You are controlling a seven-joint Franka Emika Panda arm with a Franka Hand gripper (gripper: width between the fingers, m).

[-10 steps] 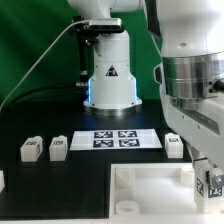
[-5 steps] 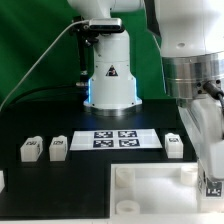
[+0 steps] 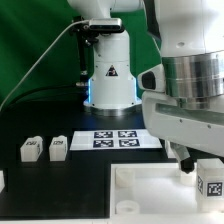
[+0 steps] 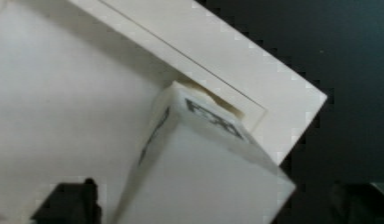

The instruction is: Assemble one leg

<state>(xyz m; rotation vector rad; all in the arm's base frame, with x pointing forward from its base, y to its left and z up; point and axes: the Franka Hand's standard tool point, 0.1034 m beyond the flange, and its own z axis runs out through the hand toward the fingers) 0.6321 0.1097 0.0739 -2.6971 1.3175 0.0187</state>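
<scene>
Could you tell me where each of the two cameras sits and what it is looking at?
Exterior view: off the arm, facing the arm's base across the black table; the arm fills its right side.
Wrist view: on the wrist, looking down past dark gripper fingers at the leg.
Shared: the leg and the white tabletop.

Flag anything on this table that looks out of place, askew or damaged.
Nothing looks damaged or spilled. Two loose legs lie on their sides in a row beside the marker board. The leg near the pincer stands at the tabletop's corner; the pincer does not grip it.
</scene>
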